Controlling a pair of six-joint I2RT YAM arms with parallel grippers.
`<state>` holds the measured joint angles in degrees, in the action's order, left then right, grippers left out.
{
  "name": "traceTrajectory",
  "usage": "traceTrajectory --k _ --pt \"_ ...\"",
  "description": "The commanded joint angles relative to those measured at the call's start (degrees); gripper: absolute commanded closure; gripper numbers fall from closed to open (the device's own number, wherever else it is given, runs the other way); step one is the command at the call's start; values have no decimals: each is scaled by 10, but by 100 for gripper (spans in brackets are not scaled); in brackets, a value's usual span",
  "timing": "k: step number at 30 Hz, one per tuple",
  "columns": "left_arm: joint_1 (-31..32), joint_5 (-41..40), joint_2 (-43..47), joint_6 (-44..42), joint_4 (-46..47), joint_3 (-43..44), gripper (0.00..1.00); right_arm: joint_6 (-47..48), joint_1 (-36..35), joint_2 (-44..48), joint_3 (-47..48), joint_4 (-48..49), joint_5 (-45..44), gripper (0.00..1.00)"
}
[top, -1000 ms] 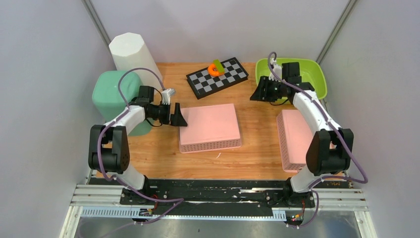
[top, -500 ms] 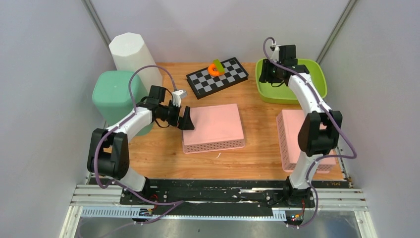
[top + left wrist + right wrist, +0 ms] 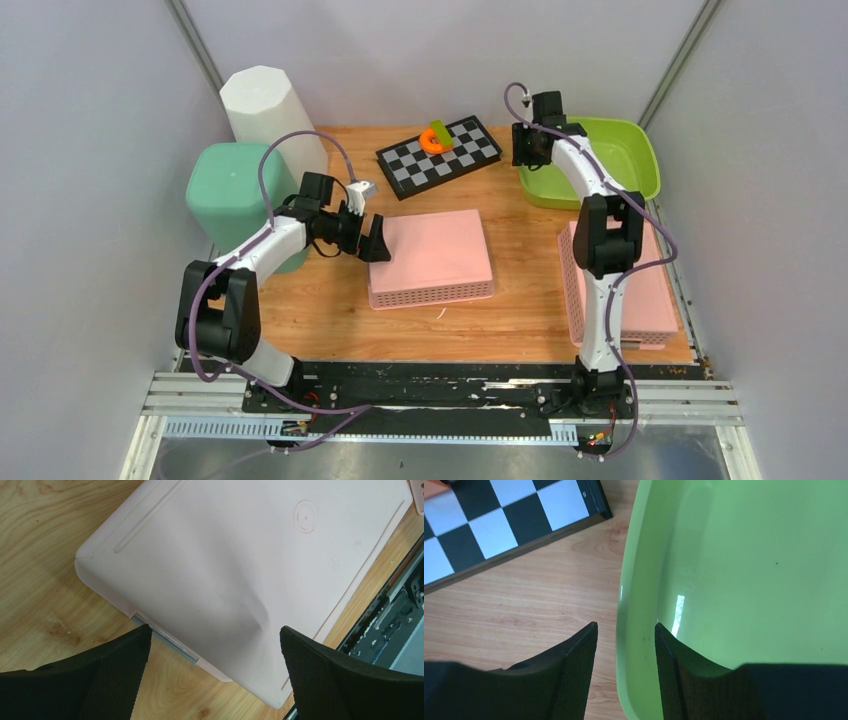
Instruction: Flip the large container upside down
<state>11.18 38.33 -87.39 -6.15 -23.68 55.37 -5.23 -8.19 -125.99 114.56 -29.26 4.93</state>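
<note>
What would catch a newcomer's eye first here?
The lime-green tub at the far right, with the right gripper straddling its left rim. The pink basket sits at centre, the left gripper open at its left edge. A white bin and mint bin stand far left.

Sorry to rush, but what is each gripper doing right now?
Left gripper: open wide over the pink container's edge, holding nothing.
Right gripper: partly open astride the green basin's rim, a gap showing, not clamped.

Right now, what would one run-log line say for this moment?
left fingers: open, over upturned pink basket | right fingers: open, astride rim of green tub | green tub: upright
</note>
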Motion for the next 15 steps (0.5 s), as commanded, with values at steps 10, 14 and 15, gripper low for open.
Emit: traceTrajectory --k 10,14,15 --pt "2 -2 12 -9 3 -3 0 30 -29 -60 17 -28 -84 58" --pt "3 -6 11 -5 5 -3 0 37 -32 -63 13 -28 -90 68" --pt "4 -9 11 -4 5 -3 0 38 -32 -63 12 -28 -90 69"
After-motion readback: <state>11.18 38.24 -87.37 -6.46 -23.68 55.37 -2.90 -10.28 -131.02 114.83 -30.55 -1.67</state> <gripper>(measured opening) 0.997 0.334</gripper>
